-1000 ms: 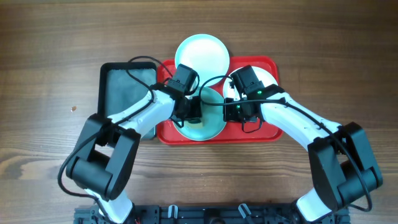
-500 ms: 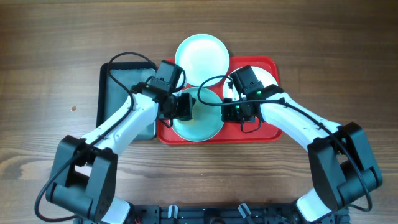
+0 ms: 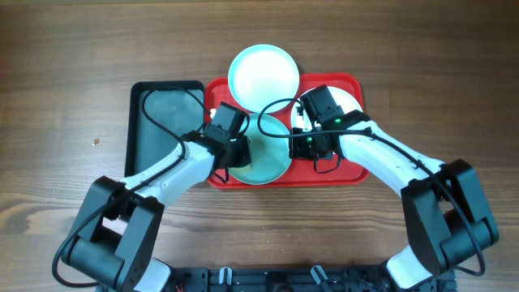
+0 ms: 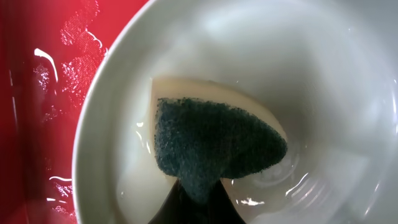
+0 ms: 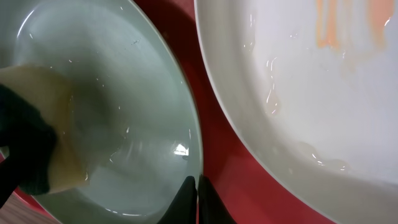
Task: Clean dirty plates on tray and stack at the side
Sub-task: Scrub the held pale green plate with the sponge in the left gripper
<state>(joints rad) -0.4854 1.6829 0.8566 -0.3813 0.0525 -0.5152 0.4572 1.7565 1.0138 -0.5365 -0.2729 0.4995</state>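
A pale turquoise plate (image 3: 268, 158) lies on the red tray (image 3: 340, 174) at its front middle. My left gripper (image 3: 235, 150) is shut on a green and yellow sponge (image 4: 214, 143) pressed onto the plate's inside (image 4: 323, 74). My right gripper (image 3: 298, 142) is shut on the plate's right rim (image 5: 196, 177). A white plate (image 3: 345, 101) with orange smears (image 5: 348, 25) lies on the tray under my right arm. Another turquoise plate (image 3: 263, 77) lies at the back, overlapping the tray's far rim.
A black tray (image 3: 162, 122) lies left of the red tray, with the left arm's cable over it. Bare wooden table (image 3: 73, 89) surrounds both trays.
My left gripper has moved with the sponge from the plate's middle toward its left front edge. The right gripper and the plates have stayed put.
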